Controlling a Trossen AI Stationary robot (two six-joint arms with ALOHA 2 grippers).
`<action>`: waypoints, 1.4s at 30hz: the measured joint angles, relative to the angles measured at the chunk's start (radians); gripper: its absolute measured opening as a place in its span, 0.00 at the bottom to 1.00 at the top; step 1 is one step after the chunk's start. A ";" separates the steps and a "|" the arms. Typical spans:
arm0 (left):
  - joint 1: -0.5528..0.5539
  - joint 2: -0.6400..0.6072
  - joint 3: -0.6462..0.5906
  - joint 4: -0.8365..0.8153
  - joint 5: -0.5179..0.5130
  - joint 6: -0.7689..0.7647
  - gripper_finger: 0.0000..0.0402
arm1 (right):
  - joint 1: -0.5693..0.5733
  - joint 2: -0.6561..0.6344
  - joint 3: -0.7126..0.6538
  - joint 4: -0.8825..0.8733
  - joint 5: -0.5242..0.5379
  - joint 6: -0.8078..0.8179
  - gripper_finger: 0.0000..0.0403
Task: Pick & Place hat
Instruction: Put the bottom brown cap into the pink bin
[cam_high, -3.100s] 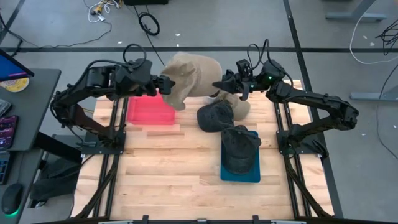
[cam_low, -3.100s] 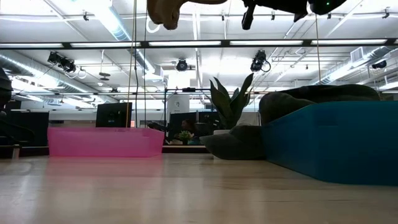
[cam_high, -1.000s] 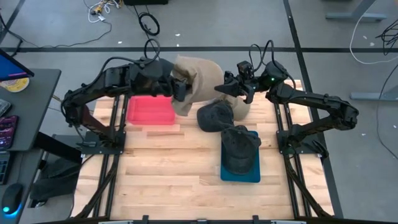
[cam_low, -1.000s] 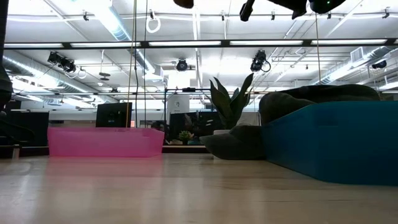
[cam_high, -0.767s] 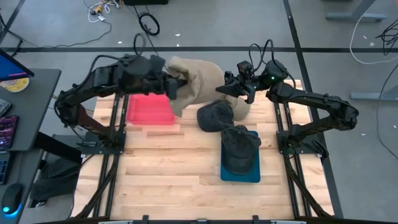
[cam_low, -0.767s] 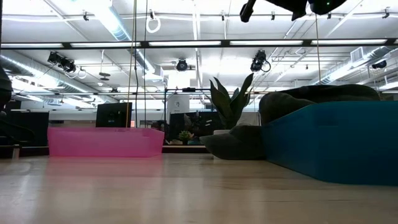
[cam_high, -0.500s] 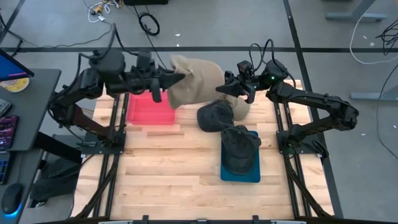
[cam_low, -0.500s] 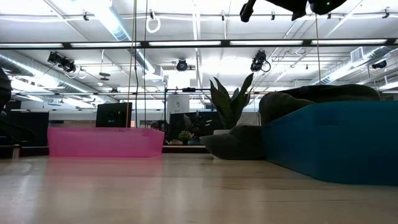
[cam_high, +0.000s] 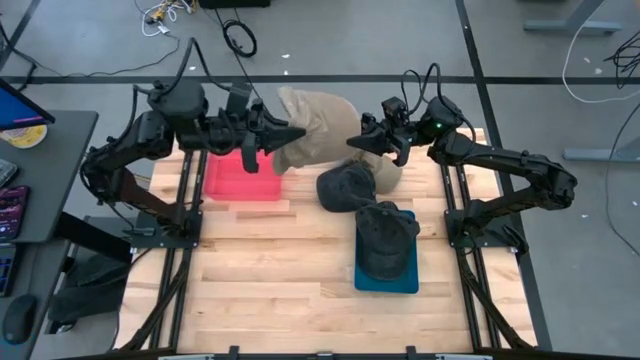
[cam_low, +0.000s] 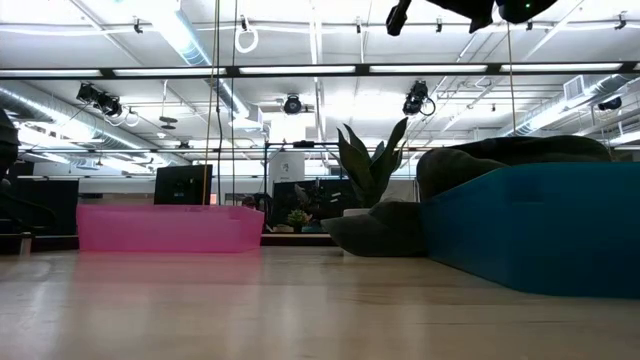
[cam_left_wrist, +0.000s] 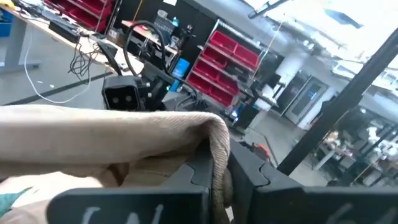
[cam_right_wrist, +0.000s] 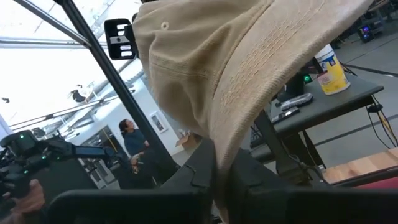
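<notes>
High view: my left claw (cam_high: 290, 133) and right claw (cam_high: 358, 143) both grasp the tan hat (cam_high: 318, 125) above the desk's (cam_high: 260, 270) far edge.

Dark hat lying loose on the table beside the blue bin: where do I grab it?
Take the dark hat by its soft crown, coming straight down from above. It lies flat on the table between the pink bin and blue bin, so a rim pinch looks awkward.

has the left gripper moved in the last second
Yes. The left gripper rose, now over the pink plastic bin's right edge, still clamping the tan fabric hat.
</notes>
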 joint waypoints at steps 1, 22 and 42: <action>0.000 -0.001 0.000 -0.013 0.000 0.007 0.06 | -0.001 0.000 0.000 -0.002 -0.007 0.000 0.09; 0.000 -0.042 0.000 -0.398 -0.205 -0.074 0.06 | -0.165 -0.031 -0.001 -0.300 -0.328 -0.103 0.87; 0.001 -0.057 0.000 -0.633 -0.333 -0.094 0.06 | -0.242 -0.205 -0.001 -0.614 -0.343 -0.260 0.80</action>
